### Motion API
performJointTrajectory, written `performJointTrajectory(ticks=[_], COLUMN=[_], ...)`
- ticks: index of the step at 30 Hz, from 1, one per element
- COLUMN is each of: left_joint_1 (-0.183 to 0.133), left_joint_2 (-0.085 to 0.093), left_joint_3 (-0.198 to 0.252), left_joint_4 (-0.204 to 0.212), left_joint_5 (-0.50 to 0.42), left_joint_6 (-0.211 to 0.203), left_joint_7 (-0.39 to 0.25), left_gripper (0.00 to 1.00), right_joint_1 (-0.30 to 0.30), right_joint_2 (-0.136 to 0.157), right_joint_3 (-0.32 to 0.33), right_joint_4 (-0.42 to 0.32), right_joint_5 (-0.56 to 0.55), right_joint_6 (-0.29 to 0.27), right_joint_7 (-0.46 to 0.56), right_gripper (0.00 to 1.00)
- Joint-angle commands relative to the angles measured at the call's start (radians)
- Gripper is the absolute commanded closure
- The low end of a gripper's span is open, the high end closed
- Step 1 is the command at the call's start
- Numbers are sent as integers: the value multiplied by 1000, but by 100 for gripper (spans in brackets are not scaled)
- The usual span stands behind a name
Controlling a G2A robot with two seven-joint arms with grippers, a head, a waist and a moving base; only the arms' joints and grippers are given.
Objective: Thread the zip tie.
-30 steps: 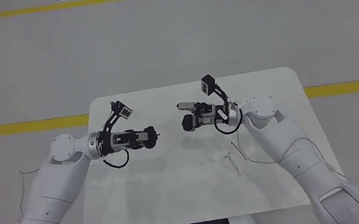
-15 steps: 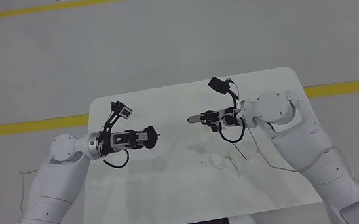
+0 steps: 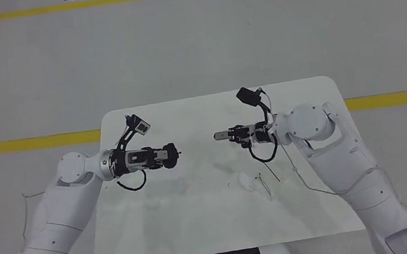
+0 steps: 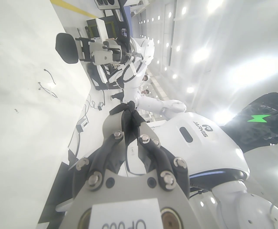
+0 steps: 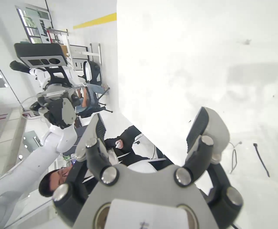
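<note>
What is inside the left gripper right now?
The left gripper is shut on a short black tip, probably the zip tie. The pads cover the rest of it.

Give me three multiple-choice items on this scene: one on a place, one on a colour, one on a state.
1. Where do the loose zip ties lie?
A) on the table
B) in a tray
C) on a chair

2. What colour are the floor stripes?
A) red
B) yellow
C) blue

3. How is the right pincer?
A) shut on a tie
B) shut and empty
C) open

Answers: 1 A, they rest flat on the white top; 2 B, both stripes in the top view are yellow; 3 C, its fingers stand wide apart with nothing between them.
</note>
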Motion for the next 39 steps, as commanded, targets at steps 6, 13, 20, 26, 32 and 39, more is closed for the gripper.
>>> performJointTrajectory(ticks=[6, 13, 20, 26, 32, 39], left_joint_1=[0, 0, 0, 0, 0, 0], left_joint_2=[0, 0, 0, 0, 0, 0], left_joint_3=[0, 0, 0, 0, 0, 0], left_joint_4=[0, 0, 0, 0, 0, 0], left_joint_5=[0, 0, 0, 0, 0, 0], left_joint_6=[0, 0, 0, 0, 0, 0], left_joint_7=[0, 0, 0, 0, 0, 0], left_gripper=[100, 100, 100, 100, 100, 100], right_joint_1=[-8, -80, -163, -173, -173, -183], right_joint_2=[0, 9, -17, -33, -33, -33], right_joint_3=[-4, -32, -32, -47, -47, -50], right_joint_4=[-2, -113, -211, -236, -236, -232], right_joint_5=[-10, -194, -454, -537, -537, -534], right_joint_6=[-5, 0, 0, 0, 0, -12], right_joint_7=[-18, -12, 76, 124, 124, 98], right_gripper=[0, 0, 0, 0, 0, 0])
